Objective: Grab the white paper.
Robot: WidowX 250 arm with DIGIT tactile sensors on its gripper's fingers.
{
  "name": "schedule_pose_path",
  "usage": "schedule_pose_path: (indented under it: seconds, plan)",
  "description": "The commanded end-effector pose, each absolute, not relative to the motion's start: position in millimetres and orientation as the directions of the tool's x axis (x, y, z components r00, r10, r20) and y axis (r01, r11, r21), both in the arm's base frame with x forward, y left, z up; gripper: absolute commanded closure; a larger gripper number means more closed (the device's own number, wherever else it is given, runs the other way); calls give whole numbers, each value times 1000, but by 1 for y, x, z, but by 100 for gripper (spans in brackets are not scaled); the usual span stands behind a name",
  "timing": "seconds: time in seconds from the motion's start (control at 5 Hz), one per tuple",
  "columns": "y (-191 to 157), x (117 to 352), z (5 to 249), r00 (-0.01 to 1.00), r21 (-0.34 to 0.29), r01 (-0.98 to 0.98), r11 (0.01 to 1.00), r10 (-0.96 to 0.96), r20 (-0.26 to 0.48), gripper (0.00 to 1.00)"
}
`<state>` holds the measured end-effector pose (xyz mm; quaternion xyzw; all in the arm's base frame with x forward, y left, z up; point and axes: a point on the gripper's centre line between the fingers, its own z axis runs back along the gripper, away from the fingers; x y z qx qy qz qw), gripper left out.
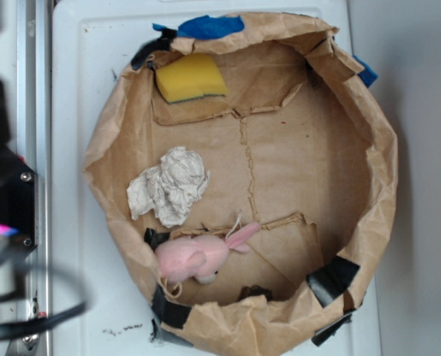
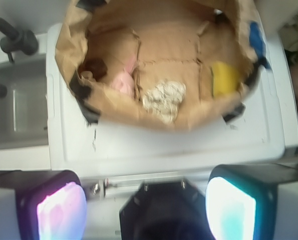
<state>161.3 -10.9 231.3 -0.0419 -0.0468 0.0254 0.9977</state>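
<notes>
So the biggest thing here is the white counter top (image 1: 87, 67), with a brown paper bag (image 1: 383, 185) rolled down into a wide, shallow tub sitting on it and taking up most of the surface. Black tape patches hold the rim together, and there's blue tape along the far rim. In the wrist view there's also a grey sink basin (image 2: 18, 110) off to one side of the counter.

Inside the bag: the white paper (image 1: 170, 185) is a crumpled wad lying on the bag floor close to the wall on the robot's side, roughly midway along it. A pink plush bunny (image 1: 198, 256) lies just beside it toward one end, near but not touching as far as I can see. A yellow sponge (image 1: 190, 78) sits well apart at the other end.

The gripper (image 2: 149, 207) is back off the counter's near edge, outside the bag entirely, nothing between the fingers. Jaws look spread wide, with the two pads (image 2: 61, 212) far apart at the bottom corners of the wrist view.

If I were calling it, this is the approach stage, barely begun. The tricky bit looks like the bag wall: the wad sits right behind it, so coming in low risks snagging the rim. Better to go up and over, then drop straight down centred on the wad, keeping the jaws wide since it's lumpy. I'd line the fingers up so neither lands on the bunny's side.
</notes>
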Motion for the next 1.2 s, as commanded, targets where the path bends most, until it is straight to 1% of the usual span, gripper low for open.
schedule_pose_path:
  seconds: [0.0, 0.2, 1.0]
  plan:
    - [-13, 216, 219, 989, -130, -66, 989, 82, 124, 0]
    - [-23, 236, 183, 992, -98, -73, 993, 82, 96, 0]
    - [-23, 236, 183, 992, -98, -73, 993, 82, 96, 0]
